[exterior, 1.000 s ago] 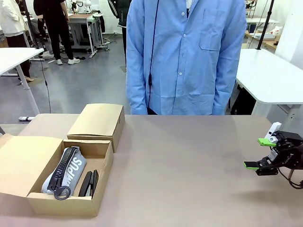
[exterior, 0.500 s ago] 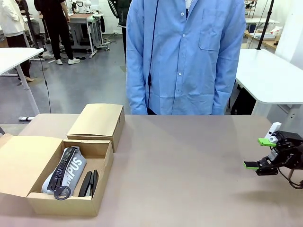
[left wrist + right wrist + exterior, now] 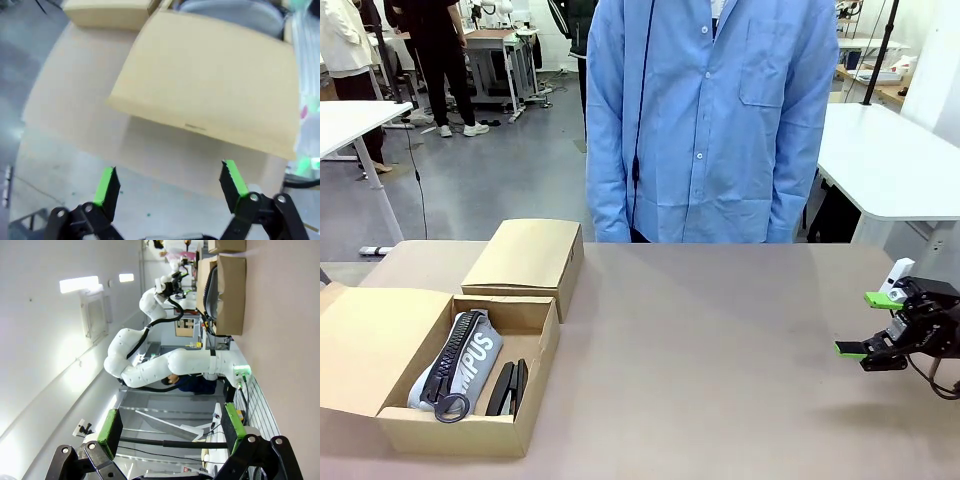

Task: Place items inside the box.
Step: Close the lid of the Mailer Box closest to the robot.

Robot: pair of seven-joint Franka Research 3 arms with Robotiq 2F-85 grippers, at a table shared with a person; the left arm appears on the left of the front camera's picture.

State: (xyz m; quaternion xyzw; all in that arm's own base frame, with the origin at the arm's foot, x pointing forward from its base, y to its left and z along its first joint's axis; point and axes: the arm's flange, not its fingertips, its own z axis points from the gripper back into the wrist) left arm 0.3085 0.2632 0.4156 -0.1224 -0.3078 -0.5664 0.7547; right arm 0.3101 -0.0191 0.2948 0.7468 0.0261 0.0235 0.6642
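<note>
Two items already sit in our box (image 3: 525,425): the soft CAMPUS pouch (image 3: 460,362), floppy, best pinched mid-body, and a rigid black stapler (image 3: 507,388) beside it. Our right gripper (image 3: 869,325) hovers empty and spread wide over the table (image 3: 720,350); left gripper (image 3: 170,185) is wide too.

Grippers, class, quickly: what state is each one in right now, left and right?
Left gripper: open, holding nothing, above the box's flap.
Right gripper: open, holding nothing, above the table.
</note>
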